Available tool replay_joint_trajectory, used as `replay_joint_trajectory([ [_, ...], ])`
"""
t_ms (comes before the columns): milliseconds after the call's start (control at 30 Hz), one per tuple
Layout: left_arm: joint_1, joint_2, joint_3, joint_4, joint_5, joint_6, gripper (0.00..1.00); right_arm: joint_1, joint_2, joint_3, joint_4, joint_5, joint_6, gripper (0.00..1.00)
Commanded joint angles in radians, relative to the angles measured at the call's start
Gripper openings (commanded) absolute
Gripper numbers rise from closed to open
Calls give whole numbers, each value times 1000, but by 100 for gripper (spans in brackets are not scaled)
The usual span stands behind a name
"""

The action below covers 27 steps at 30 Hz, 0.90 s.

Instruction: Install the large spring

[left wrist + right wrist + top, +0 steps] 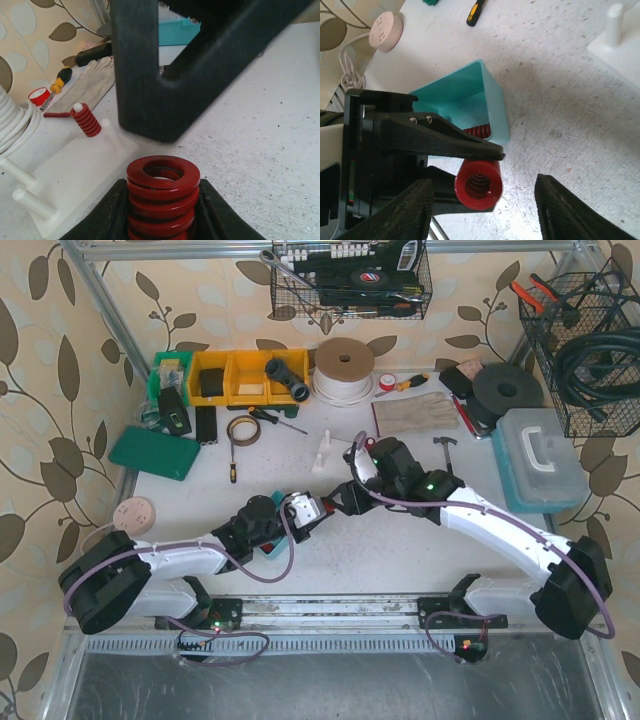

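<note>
1. Got a large red coil spring clamped between the two black fingers of the left end effector, squeezed from both sides.
2. Seen end-on from the right wrist view, with its hollow middle pointing straight at that camera.
3. Facing it nose to nose: the right end effector, spread wide apart and gripping nothing, one dark finger on each side of the spring without touching it.
4. From the top view, both meeting around the middle of the white speckled tabletop.
5. Off to the left past the spring, spotted a white plastic peg base with a few upright pegs, and a small red spring sitting on one of them.
6. Not on any peg yet for the big one, and not touching the base either.
7. Tucked just beside the left end effector: a teal plastic bin holding more red coils.
</note>
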<state>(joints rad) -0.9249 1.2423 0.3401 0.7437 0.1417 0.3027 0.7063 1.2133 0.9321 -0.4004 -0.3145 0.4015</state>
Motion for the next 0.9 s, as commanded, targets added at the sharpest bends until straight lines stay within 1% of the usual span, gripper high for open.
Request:
replay_joint_trajectory([
  [0,-11,-43,-2,96,33,18,0,44,37,45,-15,2,5,57],
  [233,-12,-53,-16,122,30,6,0,69,95,57,-29,20,13,57],
  [433,-12,-55,-23,134,35,3,0,90,120,57,-8,28,34,52],
  [600,-12,-49,-25,142,35,8,0,95,140,54,30,20,54,43],
  [700,-12,-53,-31,148,32,15,0,95,151,52,51,4,68,40],
  [767,-12,-55,-35,154,32,19,0,95,156,50,61,2,80,36],
  [867,-12,-53,-35,153,26,19,0,96,156,50,67,5,82,26],
])
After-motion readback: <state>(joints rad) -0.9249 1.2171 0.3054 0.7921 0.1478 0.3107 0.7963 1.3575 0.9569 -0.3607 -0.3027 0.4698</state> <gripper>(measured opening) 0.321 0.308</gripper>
